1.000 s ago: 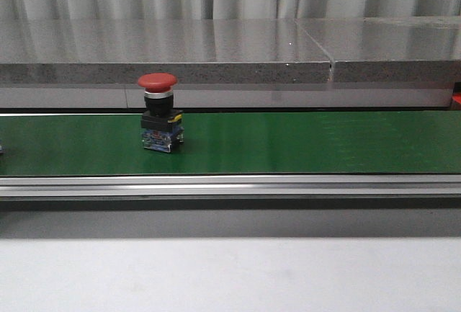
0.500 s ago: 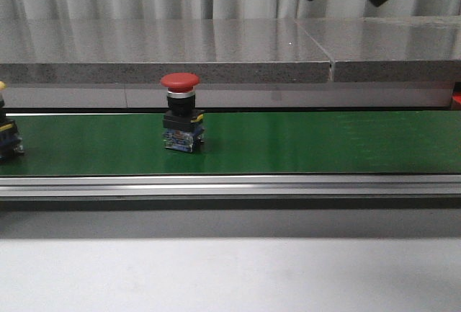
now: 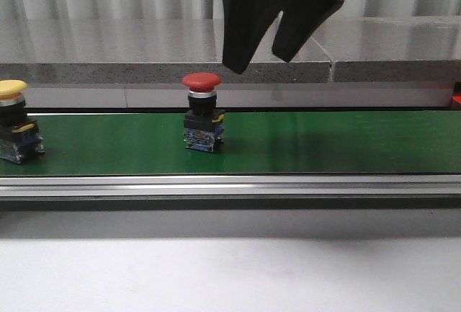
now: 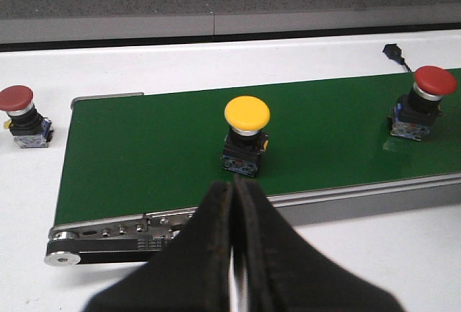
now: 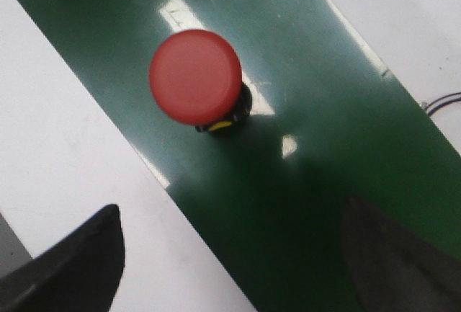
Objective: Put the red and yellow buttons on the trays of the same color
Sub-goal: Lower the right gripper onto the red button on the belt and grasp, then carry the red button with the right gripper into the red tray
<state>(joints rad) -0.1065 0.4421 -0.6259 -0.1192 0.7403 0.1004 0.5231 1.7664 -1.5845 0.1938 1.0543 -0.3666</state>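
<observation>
step: grasp red mushroom-head push button (image 3: 202,112), centre-left of frame on green conveyor belt (image 3: 324,143) | right tool (image 3: 268,51) apart, above it | left tool (image 4: 235,195) together | advice: centre over cap, descend straight, close below cap

Bright, even light; glare streaks the belt (image 5: 317,146).

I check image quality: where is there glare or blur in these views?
Right wrist view: white glare patches on the belt beside the red button, fingers blurred. Front view: gripper dark, the ledge shiny. Left wrist view: sharp, evenly lit.
</observation>
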